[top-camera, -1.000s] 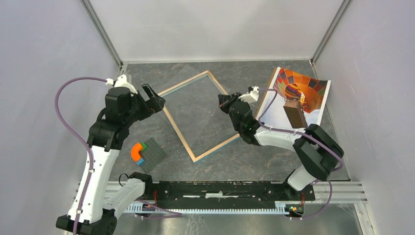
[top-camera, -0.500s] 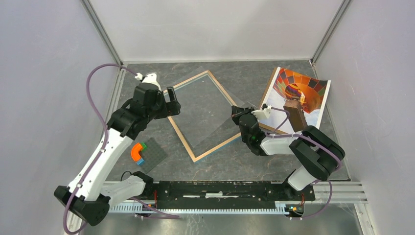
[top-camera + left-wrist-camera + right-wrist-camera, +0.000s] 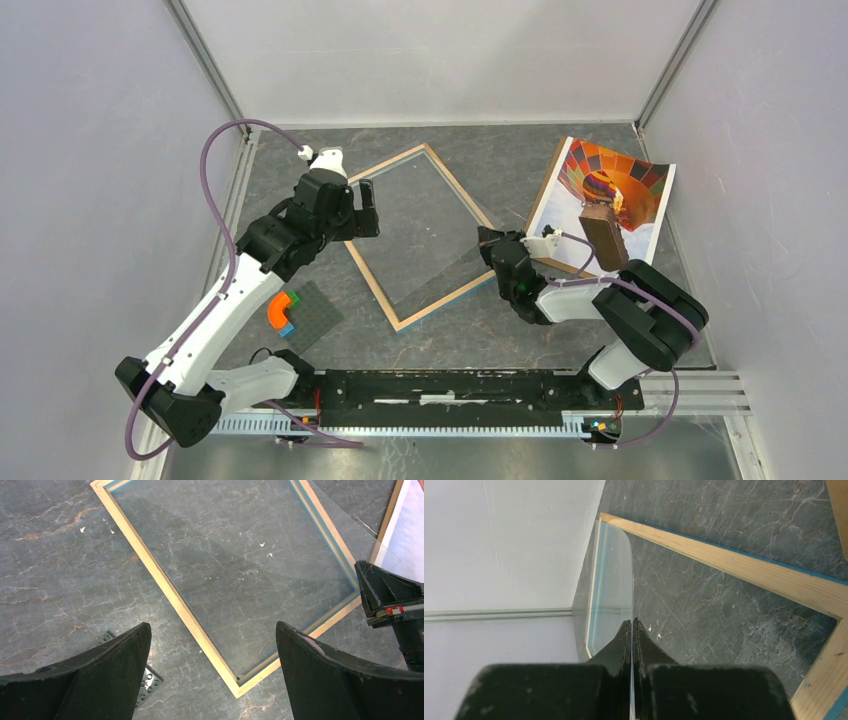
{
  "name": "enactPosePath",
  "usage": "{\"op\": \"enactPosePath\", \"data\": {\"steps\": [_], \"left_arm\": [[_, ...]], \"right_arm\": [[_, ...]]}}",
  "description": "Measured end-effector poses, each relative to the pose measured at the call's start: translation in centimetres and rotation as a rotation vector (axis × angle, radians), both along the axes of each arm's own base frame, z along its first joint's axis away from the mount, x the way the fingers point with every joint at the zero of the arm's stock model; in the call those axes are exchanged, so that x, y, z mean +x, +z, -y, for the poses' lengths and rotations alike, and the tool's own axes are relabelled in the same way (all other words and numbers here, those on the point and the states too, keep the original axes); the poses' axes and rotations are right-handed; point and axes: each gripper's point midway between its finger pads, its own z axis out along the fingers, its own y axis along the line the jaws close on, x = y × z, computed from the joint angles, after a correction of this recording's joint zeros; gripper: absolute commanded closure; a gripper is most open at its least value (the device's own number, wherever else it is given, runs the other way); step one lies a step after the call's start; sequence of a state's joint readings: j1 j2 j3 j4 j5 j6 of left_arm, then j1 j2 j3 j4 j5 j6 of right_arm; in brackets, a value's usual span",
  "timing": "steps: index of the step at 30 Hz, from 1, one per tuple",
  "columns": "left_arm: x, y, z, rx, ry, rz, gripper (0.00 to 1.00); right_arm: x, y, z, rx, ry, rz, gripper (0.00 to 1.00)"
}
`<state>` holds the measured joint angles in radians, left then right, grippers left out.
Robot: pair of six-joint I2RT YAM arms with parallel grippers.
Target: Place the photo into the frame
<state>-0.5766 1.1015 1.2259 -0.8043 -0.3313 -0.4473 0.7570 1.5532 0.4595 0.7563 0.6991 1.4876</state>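
Left fingers [image 3: 320, 680] spread, now over frame [image 3: 169, 592]; right fingers [image 3: 621, 640] pinching clear pane [image 3: 611, 580], drawn nearer

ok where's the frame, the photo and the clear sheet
frame [image 3: 167, 587], left wrist view, on its long wooden rail
photo [image 3: 640, 185], top view, on the orange balloon print
clear sheet [image 3: 611, 580], right wrist view, mid pane below its rounded corner
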Motion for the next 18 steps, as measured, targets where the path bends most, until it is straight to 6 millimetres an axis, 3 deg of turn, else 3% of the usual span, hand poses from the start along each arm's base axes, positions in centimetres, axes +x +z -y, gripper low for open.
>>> {"op": "enactPosePath", "data": {"steps": [18], "left_arm": [[-0.1, 0.8, -0.2, -0.009, 0.007, 0.036, 0.00]], "right_arm": [[-1.3, -1.3, 0.6, 0.013, 0.002, -0.053, 1.00]]}}
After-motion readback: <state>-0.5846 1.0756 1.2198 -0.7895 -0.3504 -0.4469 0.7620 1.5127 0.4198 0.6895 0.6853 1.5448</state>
